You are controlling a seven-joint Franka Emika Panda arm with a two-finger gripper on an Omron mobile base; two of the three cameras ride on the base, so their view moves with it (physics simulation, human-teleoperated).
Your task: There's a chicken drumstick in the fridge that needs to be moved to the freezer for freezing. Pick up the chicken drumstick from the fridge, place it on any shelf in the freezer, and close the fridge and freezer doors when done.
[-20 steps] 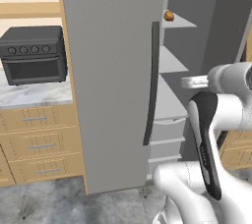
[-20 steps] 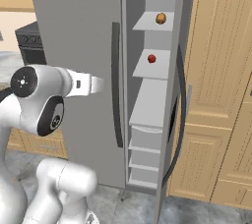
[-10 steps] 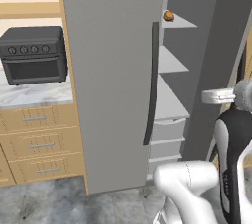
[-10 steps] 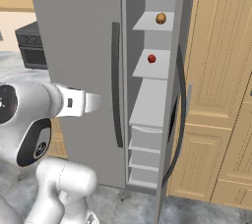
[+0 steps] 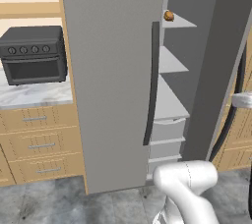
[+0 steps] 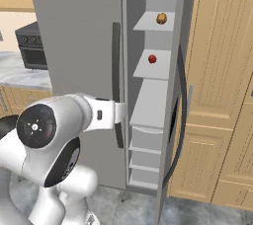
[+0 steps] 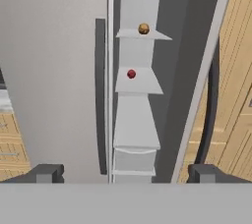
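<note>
A small brown chicken drumstick [image 5: 169,15] [image 6: 161,18] [image 7: 143,28] lies on the top shelf of the fridge compartment, seen through the gap of its half-open right door [image 6: 174,91] [image 7: 202,80]. The wide grey left door [image 5: 113,75] [image 6: 79,26] is shut, with a dark vertical handle [image 5: 150,85]. My gripper [image 7: 125,174] is open, its fingertips [image 7: 47,173] far apart and holding nothing. It hangs well back from the fridge, about level with the top shelf. My gripper points at the open compartment.
A red round item [image 6: 152,59] [image 7: 131,74] sits on the second shelf. White bins [image 5: 166,130] fill the fridge's bottom. A dark toaster oven [image 5: 33,53] stands on the marble counter above wooden drawers [image 5: 39,142] at left. Tall wooden cabinets [image 6: 222,95] stand right of the open door.
My arm has swung lower and to the right, away from the middle of the left base view. The fridge, its doors and the food have stayed put.
</note>
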